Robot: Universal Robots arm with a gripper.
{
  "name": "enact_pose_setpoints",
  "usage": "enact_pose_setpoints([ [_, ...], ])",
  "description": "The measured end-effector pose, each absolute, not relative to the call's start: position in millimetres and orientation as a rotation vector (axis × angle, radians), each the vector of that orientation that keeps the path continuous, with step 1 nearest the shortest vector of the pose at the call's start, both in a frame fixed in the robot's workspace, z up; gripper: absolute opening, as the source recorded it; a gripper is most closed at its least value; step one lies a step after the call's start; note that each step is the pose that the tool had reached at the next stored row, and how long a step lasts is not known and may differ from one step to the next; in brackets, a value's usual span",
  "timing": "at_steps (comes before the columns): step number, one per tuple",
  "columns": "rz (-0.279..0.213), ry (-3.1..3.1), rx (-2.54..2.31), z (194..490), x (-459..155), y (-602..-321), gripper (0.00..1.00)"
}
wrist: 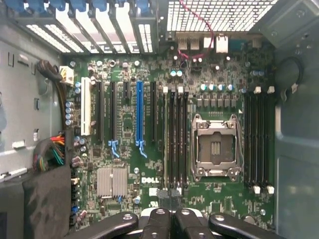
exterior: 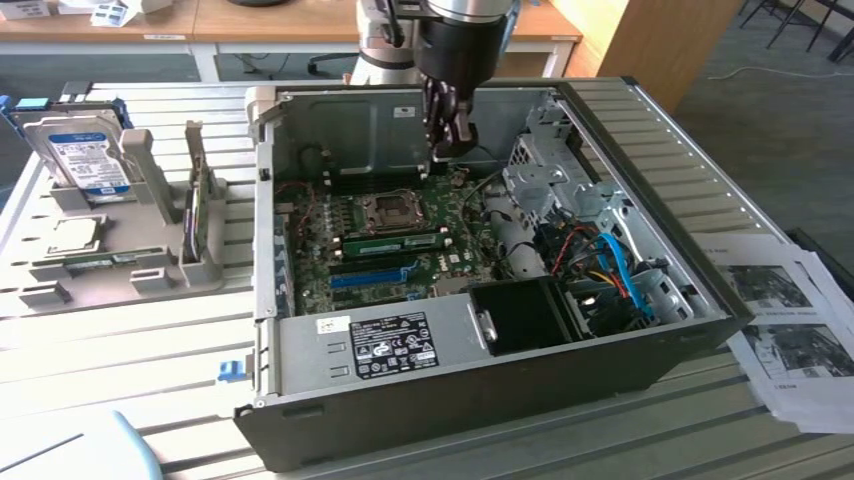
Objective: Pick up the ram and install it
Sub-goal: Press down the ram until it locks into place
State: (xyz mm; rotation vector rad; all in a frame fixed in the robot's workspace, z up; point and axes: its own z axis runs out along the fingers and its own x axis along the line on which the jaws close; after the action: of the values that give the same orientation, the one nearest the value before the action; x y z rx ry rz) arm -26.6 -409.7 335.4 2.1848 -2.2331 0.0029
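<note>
1. Exterior view: the one arm [exterior: 461,40] reaches straight down into the open computer case [exterior: 641,330]. Its claw [exterior: 451,148] is pinched shut, carries nothing and hangs above the motherboard [exterior: 447,262].
2. One green ram [exterior: 394,243] sits in a board slot, lower than the claw and toward the exterior view's left of it, well apart. One blue slot [exterior: 367,276] lies just in front of it, nearer the exterior camera.
3. One hard drive [exterior: 80,155] stands on the surface [exterior: 134,340], far to the exterior view's left of the claw.
4. Wrist view: the closed claw [wrist: 170,214] looks straight down on the motherboard [wrist: 234,199]. Two banks of four slots flank one processor socket [wrist: 214,147]. A pale thin edge, seemingly the ram [wrist: 166,139], stands just ahead of the claw.
</note>
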Motion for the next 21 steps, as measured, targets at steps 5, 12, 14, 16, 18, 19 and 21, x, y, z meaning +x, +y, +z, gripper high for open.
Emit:
enact_pose_setpoints([
  [5,0.002,-2.233,2.184,335,-18,-410,0.09],
  [12,0.002,-2.232,2.184,335,-12,-410,0.09],
  [14,0.002,-2.232,2.184,335,-12,-410,0.09],
  [16,0.002,-2.232,2.184,333,-12,-410,0.09],
  [18,0.002,-2.232,2.184,331,-12,-410,0.09],
  [19,0.002,-2.232,2.184,329,-12,-410,0.09],
  [21,0.002,-2.232,2.184,327,-12,-410,0.09],
])
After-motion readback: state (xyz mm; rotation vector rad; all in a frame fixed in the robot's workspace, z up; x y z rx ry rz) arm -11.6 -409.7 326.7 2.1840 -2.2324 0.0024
